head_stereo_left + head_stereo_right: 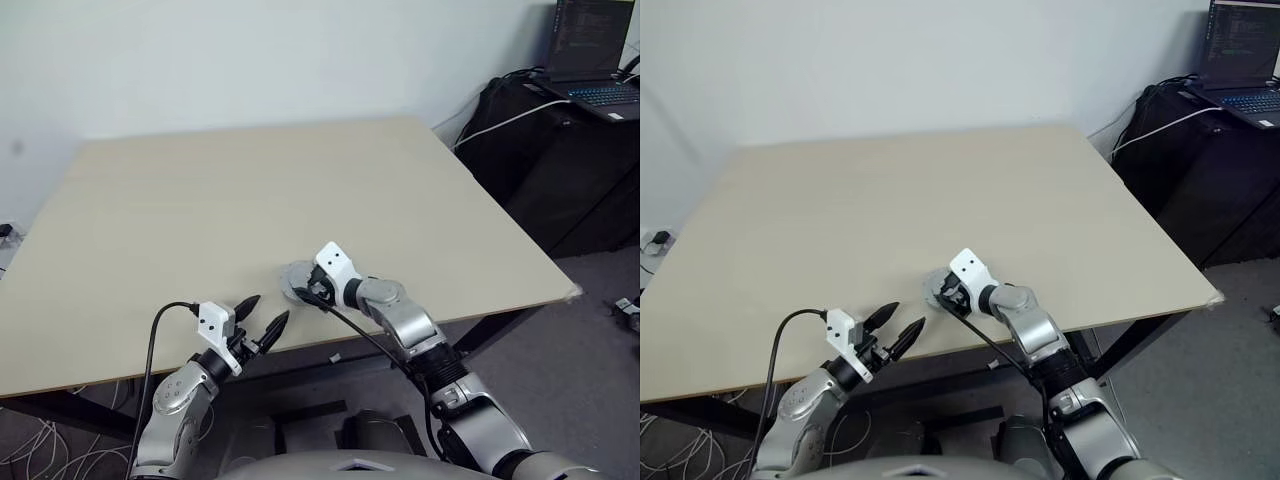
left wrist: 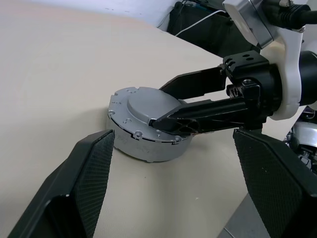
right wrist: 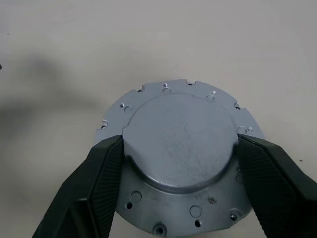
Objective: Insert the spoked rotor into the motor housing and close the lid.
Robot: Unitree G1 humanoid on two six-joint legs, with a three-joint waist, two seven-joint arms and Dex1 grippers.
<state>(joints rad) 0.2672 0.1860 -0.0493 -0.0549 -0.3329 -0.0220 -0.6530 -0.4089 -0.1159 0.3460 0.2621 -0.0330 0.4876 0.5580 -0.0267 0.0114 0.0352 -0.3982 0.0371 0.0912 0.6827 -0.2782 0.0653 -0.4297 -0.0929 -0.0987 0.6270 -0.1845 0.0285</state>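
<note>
The left gripper [image 1: 262, 318] hangs at the near table edge, at about 7 o'clock from the assembly. Its fingers are spread and nothing lies between them. It points toward the assembly but stands apart from it.

The right gripper [image 1: 304, 289] is the nearer tool. It reaches in from about 4 o'clock and slopes downward. Its two fingers [image 3: 99, 183] straddle the raised centre boss of the lid [image 3: 181, 148], one on each side, at the boss wall. They press on it. The jaws stand wide, around the boss, and lift nothing.

The lid lies flat on top of the housing [image 2: 130, 147], face up, its axis vertical. Being round, it has no long axis in plan. Its flange carries small holes and edge notches. The stack rests on the table [image 1: 250, 200] near the front edge, slightly right of centre. No rotor is to be seen; it is judged to be inside, under the lid.

Judgement: the lid appears seated, so the task is close to complete. The coming move depends on the fingers staying centred across the boss diameter, whether they press, turn or withdraw.

Beyond the table, at 1 o'clock, a laptop [image 1: 592, 60] stands on a dark case.
</note>
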